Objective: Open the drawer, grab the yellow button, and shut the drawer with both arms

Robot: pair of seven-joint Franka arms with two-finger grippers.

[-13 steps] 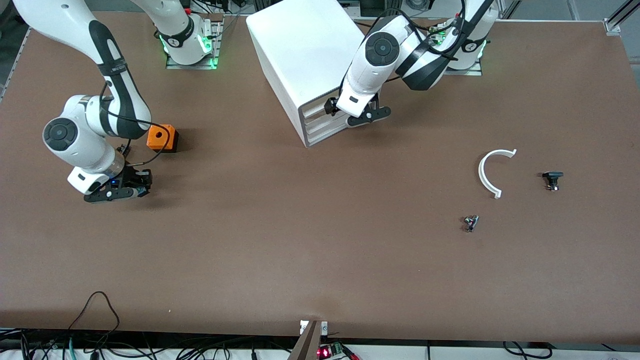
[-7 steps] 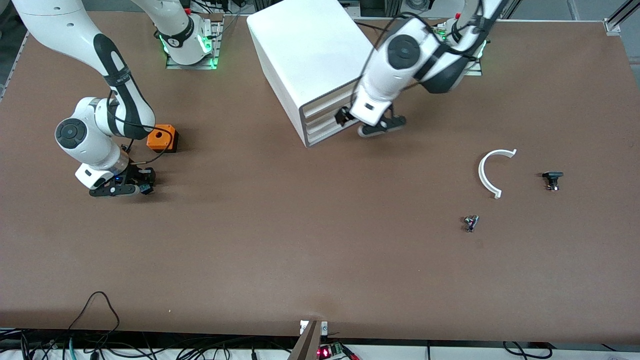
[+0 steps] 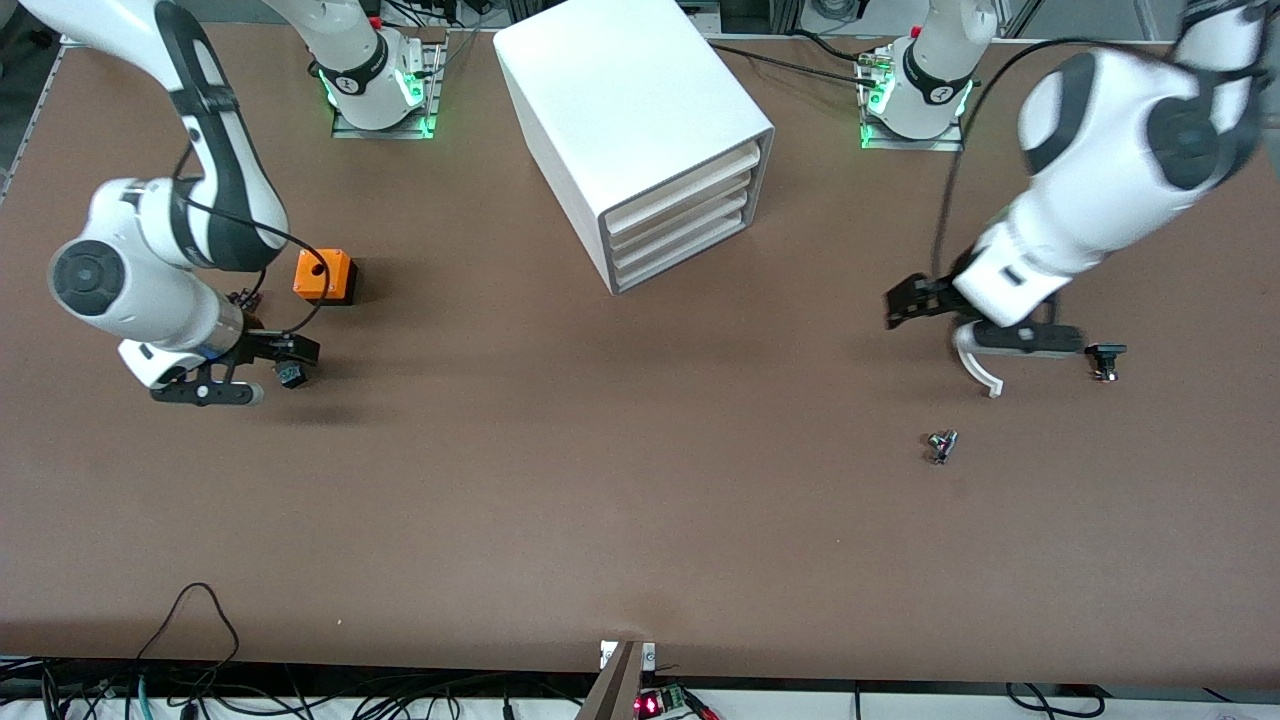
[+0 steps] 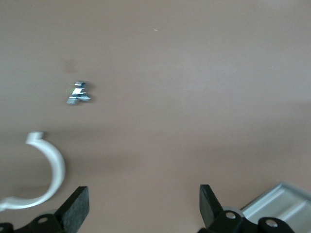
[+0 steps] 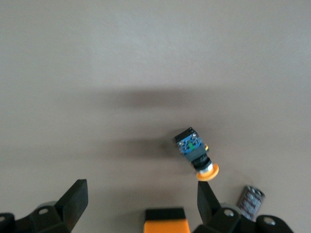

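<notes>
The white cabinet (image 3: 640,120) stands at the table's back middle, and its top drawer (image 3: 690,183) sits flush like the three below. The button (image 3: 291,375) lies on its side on the table, nearer the front camera than the orange cube (image 3: 325,275). In the right wrist view the button (image 5: 196,154) shows its orange cap beside one fingertip (image 5: 206,200). My right gripper (image 3: 205,392) (image 5: 142,204) is open and empty well above the button. My left gripper (image 3: 1022,345) (image 4: 143,213) is open and empty over a white curved piece (image 3: 975,368) (image 4: 52,167).
A small black part (image 3: 1105,358) and a small metal part (image 3: 941,445) (image 4: 77,93) lie near the curved piece at the left arm's end. The orange cube (image 5: 166,221) and a small dark cylinder (image 5: 250,198) lie below my right gripper.
My left arm has swung away from the cabinet's drawer fronts to the left arm's end of the table. My right gripper has drawn back from the button, which stays on the table.
</notes>
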